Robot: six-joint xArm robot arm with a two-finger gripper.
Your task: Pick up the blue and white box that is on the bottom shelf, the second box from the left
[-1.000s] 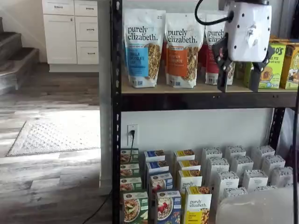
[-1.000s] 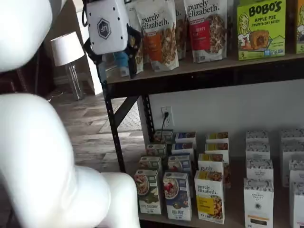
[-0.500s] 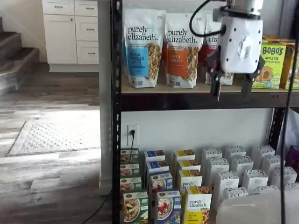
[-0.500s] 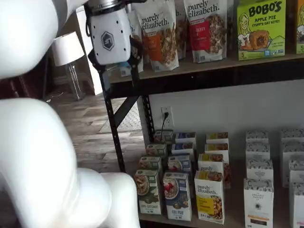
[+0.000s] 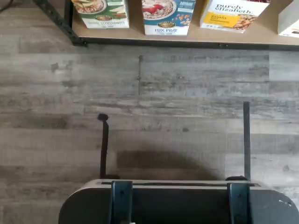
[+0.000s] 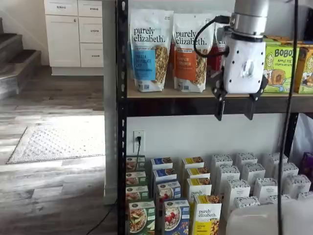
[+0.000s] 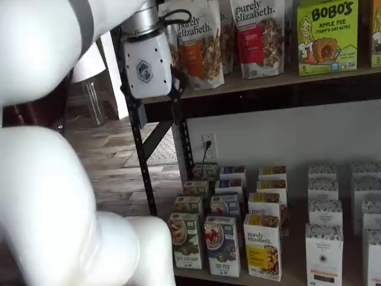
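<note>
the gripper [image 6: 234, 108] has a white, rounded boxy body with two short black fingers [image 6: 219, 108] under it, and a dark hexagon logo on one face, seen in a shelf view [image 7: 156, 113]. a black cable [image 6: 203, 36] loops to its grey wrist collar. the arm's links [image 7: 41, 196] are smooth, bulbous, glossy white.

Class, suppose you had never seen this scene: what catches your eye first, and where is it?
First, the white end effector, open, hanging in front of the upper shelf's granola bags. Then the rows of small boxes on the bottom shelf, with the blue and white box in front.
</note>
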